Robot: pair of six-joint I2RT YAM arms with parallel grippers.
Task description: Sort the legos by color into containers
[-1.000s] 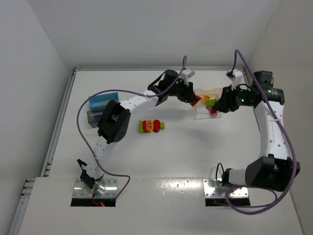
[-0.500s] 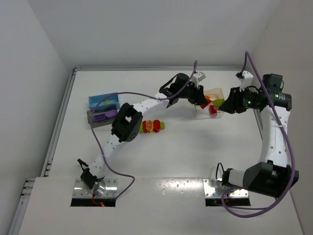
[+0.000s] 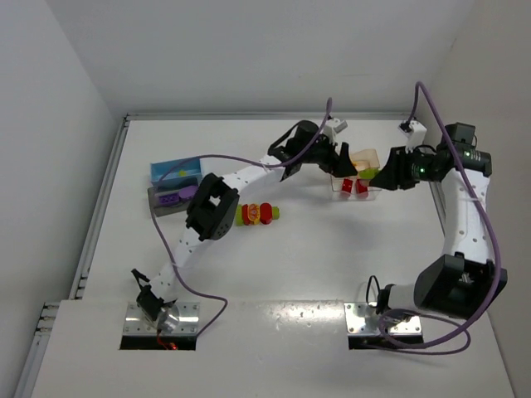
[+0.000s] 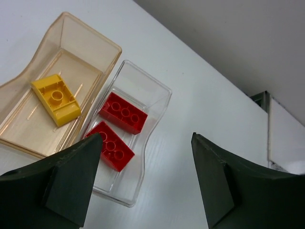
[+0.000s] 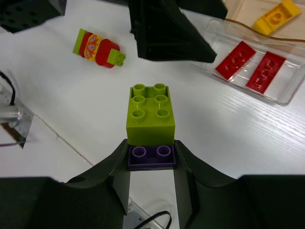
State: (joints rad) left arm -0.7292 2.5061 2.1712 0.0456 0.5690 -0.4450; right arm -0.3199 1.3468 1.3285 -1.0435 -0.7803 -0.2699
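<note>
My left gripper (image 4: pixel 145 138) hangs open and empty just above and beside the clear tub (image 4: pixel 159 90), which holds two red legos (image 4: pixel 123 113). Next to that tub stands an amber tub (image 4: pixel 95 47) with a yellow lego (image 4: pixel 55 98) in it. My right gripper (image 5: pixel 151 160) is shut on a purple lego (image 5: pixel 151 156) that has a lime green lego (image 5: pixel 150 114) stuck on its far end. It hovers above the table, near the clear tub (image 3: pixel 336 189). A small stack of red, orange and lime legos (image 3: pixel 257 214) lies mid-table.
At the far left stand a blue tub (image 3: pixel 176 170) and a dark grey tub (image 3: pixel 170 199) with a purple piece in it. The left gripper's black fingers (image 5: pixel 167 33) show at the top of the right wrist view. Walls close in behind and at both sides.
The left gripper moved right over the clear tub and opened; a second red lego now lies in the tub. The right gripper drew back slightly to the right with its legos.
</note>
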